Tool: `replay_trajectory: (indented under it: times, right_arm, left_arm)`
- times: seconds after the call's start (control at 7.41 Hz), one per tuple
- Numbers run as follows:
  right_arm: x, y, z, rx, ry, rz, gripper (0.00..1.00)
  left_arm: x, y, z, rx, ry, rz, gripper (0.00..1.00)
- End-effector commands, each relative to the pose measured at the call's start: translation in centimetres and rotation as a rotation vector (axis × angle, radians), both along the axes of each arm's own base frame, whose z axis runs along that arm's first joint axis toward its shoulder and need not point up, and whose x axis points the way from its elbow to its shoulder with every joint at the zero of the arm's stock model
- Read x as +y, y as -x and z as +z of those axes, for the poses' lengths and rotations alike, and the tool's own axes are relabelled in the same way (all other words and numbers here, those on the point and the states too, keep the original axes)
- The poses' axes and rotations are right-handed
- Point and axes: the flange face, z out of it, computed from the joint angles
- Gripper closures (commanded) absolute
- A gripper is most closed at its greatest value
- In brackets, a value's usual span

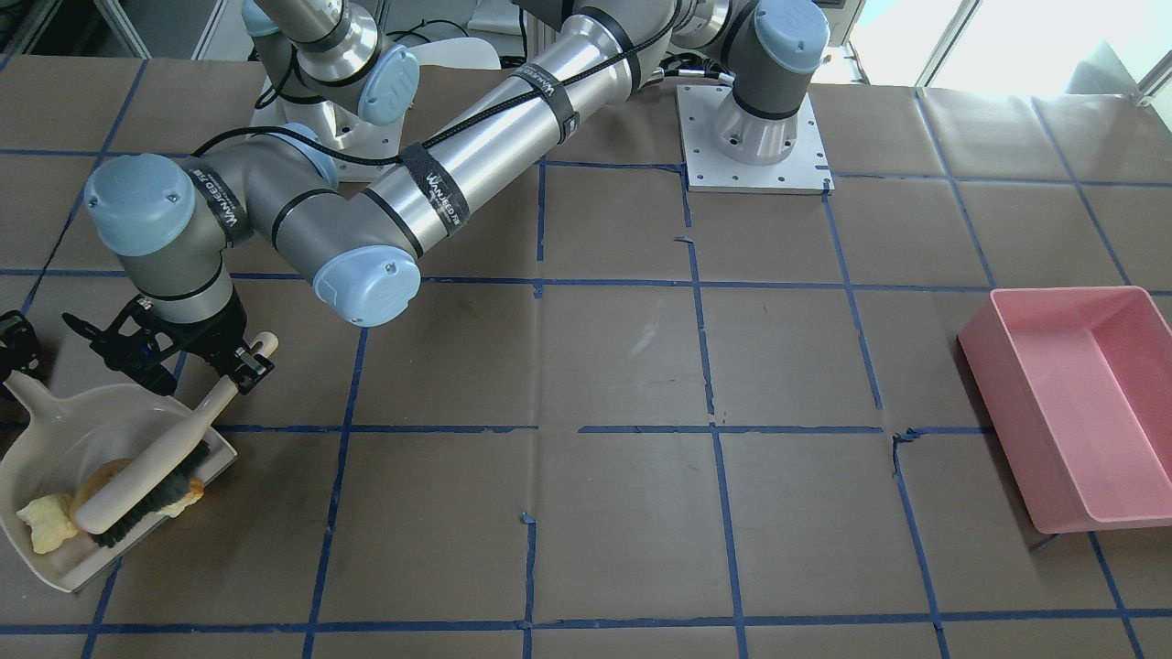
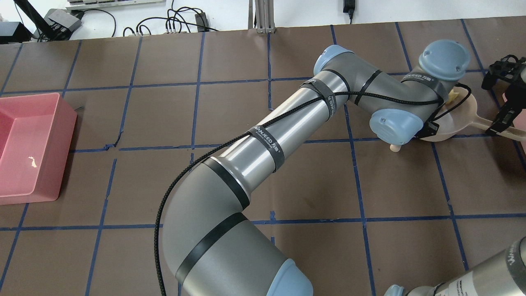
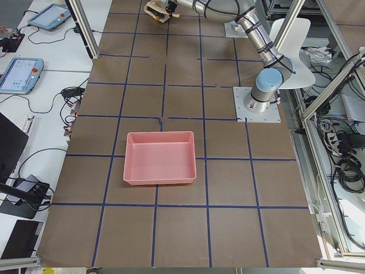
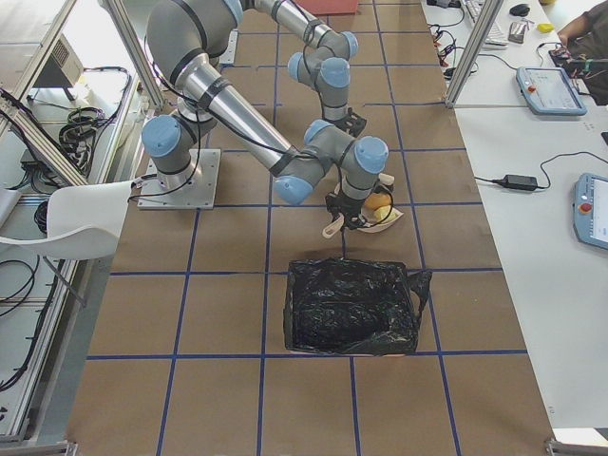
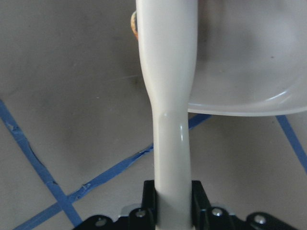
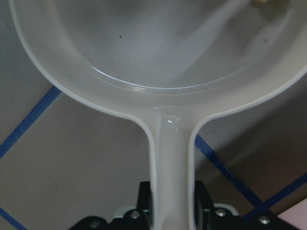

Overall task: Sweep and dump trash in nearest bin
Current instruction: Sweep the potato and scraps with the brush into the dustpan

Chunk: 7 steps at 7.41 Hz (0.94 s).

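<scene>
A cream dustpan point(image 1: 55, 439) rests on the table at the robot's right end, with yellow and orange trash scraps point(image 1: 44, 523) inside. A cream hand brush point(image 1: 174, 448) lies with its dark bristles in the pan's mouth, against the scraps. My left gripper point(image 1: 240, 371) has reached across and is shut on the brush handle point(image 5: 168, 120). My right gripper point(image 1: 14, 352) is shut on the dustpan handle point(image 6: 171, 158). In the overhead view the left arm hides most of the dustpan point(image 2: 462, 119); the right gripper point(image 2: 503, 119) shows at the right edge.
A black bag-lined bin point(image 4: 351, 318) stands on the table close to the dustpan. A pink bin point(image 1: 1080, 403) sits at the far opposite end, also in the overhead view point(image 2: 24, 148). The left arm's long forearm point(image 2: 287, 127) spans the table's middle.
</scene>
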Motion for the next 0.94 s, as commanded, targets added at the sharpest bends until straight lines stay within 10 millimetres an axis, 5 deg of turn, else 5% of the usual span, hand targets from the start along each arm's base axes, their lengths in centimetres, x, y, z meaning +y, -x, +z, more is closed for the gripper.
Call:
replay_trajectory:
  times: [0.0,0.27,0.81]
  right_arm:
    - [-0.4,-1.0,0.0,0.003,0.003,0.005,0.86]
    - [-0.7,-1.6,0.1,0.001,0.007,0.008,0.85]
    - [-0.8,-1.5,0.4,0.003,0.013,0.007,0.85]
  left_arm:
    - [1.9,1.4,0.3,0.020,-0.013,-0.045,1.00]
    - [3.9,2.6,0.8,0.029,-0.020,-0.065,1.00]
    - [5.0,1.2,7.7,0.062,-0.012,-0.053,0.99]
